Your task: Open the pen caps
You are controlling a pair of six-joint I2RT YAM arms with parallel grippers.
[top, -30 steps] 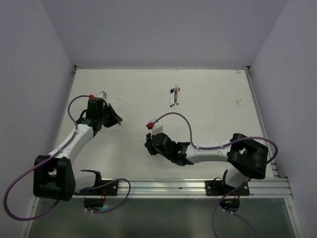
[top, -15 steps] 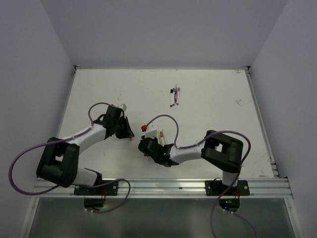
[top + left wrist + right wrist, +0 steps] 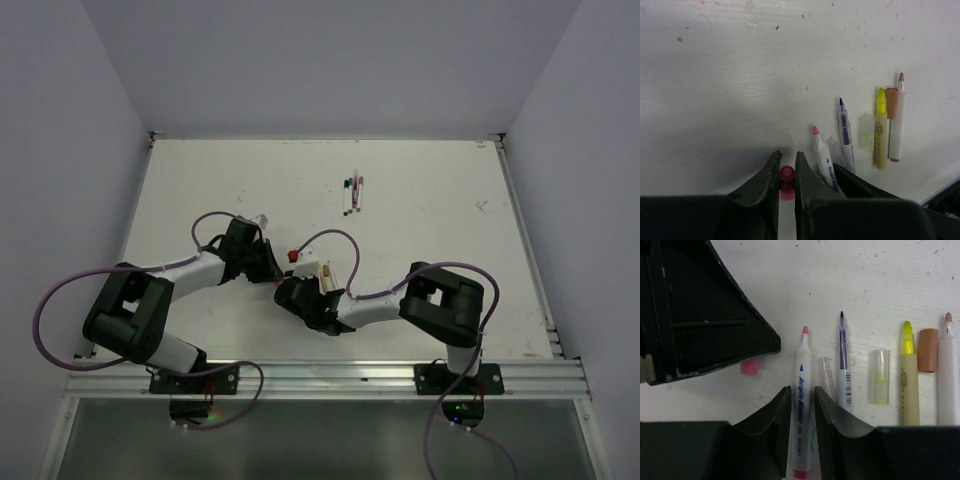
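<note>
Pinching pink cap (image 3: 786, 176) in left gripper (image 3: 786, 170), pink-tipped pen (image 3: 802, 395) uncapped

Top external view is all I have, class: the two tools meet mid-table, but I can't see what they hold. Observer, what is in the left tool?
Observer: The left tool pinches a pink cap, off its pen.
Operator: And the right tool?
Observer: The right tool is open around the pink-tipped pen's white barrel, tip bare.
Operator: Any capped pens lying right beside them?
Observer: None in the wrist views: the purple pen, yellow highlighter and brown-tipped pen all show bare tips.
</note>
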